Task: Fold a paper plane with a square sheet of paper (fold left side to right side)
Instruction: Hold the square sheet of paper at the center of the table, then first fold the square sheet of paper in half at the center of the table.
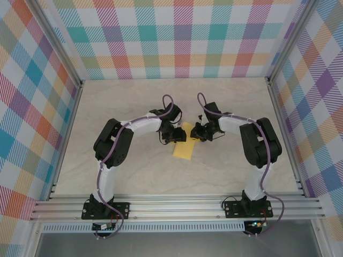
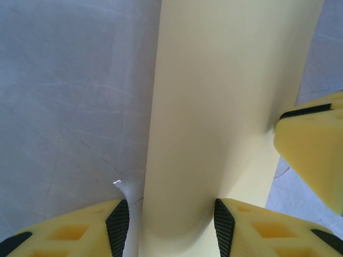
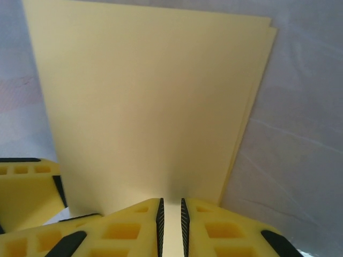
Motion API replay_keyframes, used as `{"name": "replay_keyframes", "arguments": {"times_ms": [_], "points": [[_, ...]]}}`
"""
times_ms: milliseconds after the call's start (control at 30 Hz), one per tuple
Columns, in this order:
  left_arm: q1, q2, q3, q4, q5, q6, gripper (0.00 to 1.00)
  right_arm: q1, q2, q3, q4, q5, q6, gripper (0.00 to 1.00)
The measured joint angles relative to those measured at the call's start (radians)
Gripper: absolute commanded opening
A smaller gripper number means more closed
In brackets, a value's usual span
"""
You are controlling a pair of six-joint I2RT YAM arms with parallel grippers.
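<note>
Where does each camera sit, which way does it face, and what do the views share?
Top external: above and behind the bases, looking down on the table; both arms show, meeting over the yellow sheet of paper.
Left wrist: on the left arm, looking down past the left fingers, which straddle the folded sheet.
Right wrist: on the right arm, looking past the right fingers, closed on the sheet's edge.
Shared: both wrist views catch the sheet and a finger of the other arm.
</note>
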Motion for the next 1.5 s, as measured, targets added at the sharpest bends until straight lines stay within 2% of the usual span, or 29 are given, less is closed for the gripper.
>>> {"name": "replay_keyframes", "arguments": {"times_ms": [367, 533, 600, 767, 1033, 1200, 1500], "points": [[0.000, -0.010, 0.002, -0.005, 0.002, 0.011, 0.55, 0.000, 0.023, 0.019, -0.030, 0.006, -0.008, 0.17], [0.000, -0.076, -0.019, -0.027, 0.000, 0.011, 0.56, 0.000, 0.026, 0.021, -0.032, 0.004, -0.008, 0.17], [0.000, -0.124, -0.027, -0.026, 0.004, 0.010, 0.53, -0.001, 0.027, 0.022, -0.033, 0.002, -0.008, 0.17], [0.000, -0.191, -0.051, 0.023, 0.071, -0.003, 0.39, -0.002, 0.028, 0.023, -0.033, -0.002, -0.008, 0.16], [-0.004, -0.124, -0.072, 0.100, 0.189, -0.029, 0.35, -0.002, 0.029, 0.023, -0.033, -0.002, -0.008, 0.16], [-0.008, -0.084, -0.082, 0.101, 0.181, -0.028, 0.33, -0.002, 0.031, 0.027, -0.038, -0.002, -0.008, 0.17], [-0.005, -0.058, -0.140, 0.090, 0.101, -0.026, 0.30, -0.002, 0.032, 0.031, -0.045, -0.001, -0.012, 0.17]]}}
